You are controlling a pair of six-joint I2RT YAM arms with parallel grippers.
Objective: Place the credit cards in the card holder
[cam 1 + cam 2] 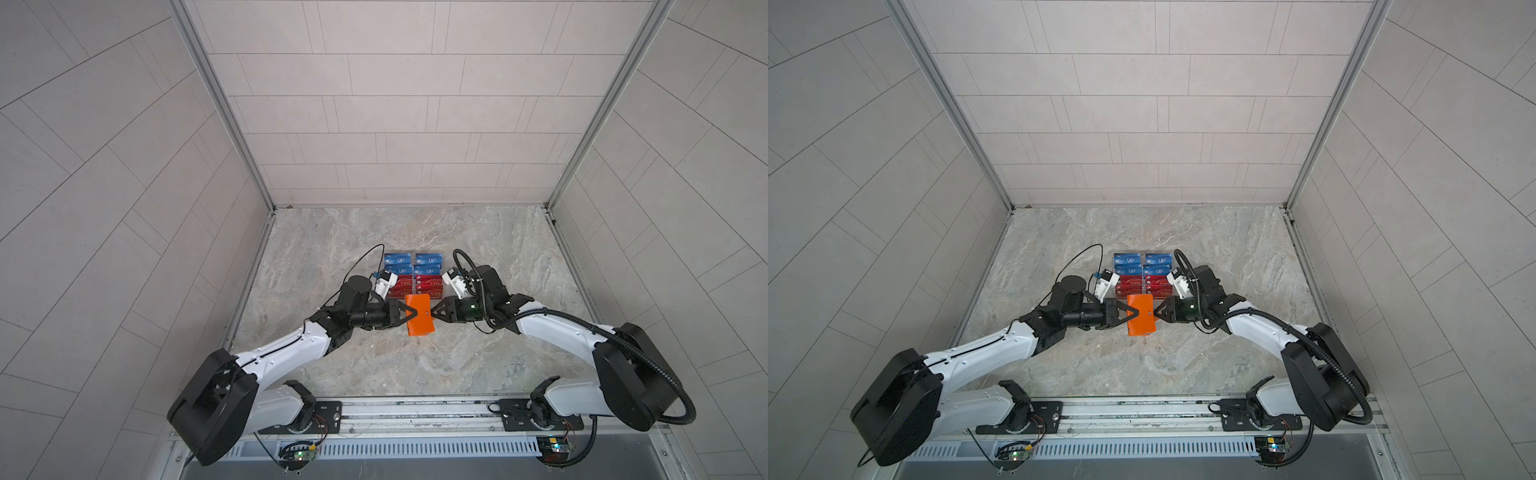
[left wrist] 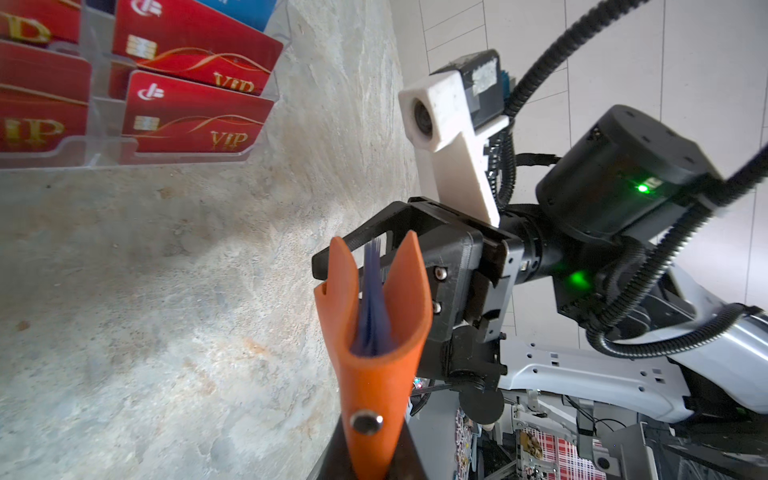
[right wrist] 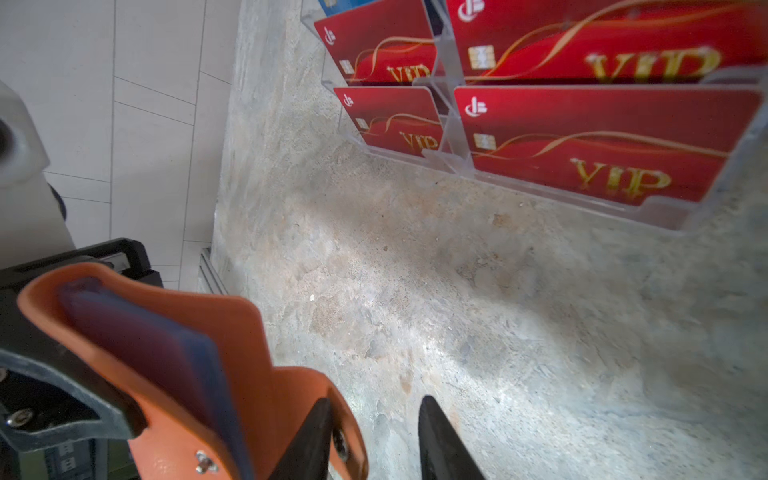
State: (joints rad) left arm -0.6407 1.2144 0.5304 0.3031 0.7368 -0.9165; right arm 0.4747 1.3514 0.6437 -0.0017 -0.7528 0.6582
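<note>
- Just before the clear stand [image 3: 665, 216], the left gripper [image 1: 406, 312] clamps one edge of the card holder [image 1: 419, 314], letting its covers gape.
- The right gripper [image 3: 375, 400] stands parted beside it, gripping nothing.
- The credit cards [image 1: 411, 274] sit in the stand, within reach.

One clear acrylic stand [image 2: 99, 160] shows four blue VIP cards [image 1: 397, 260] and four red VIP cards [image 3: 602, 137]; one orange card holder [image 1: 419, 320] sits near it.
</note>
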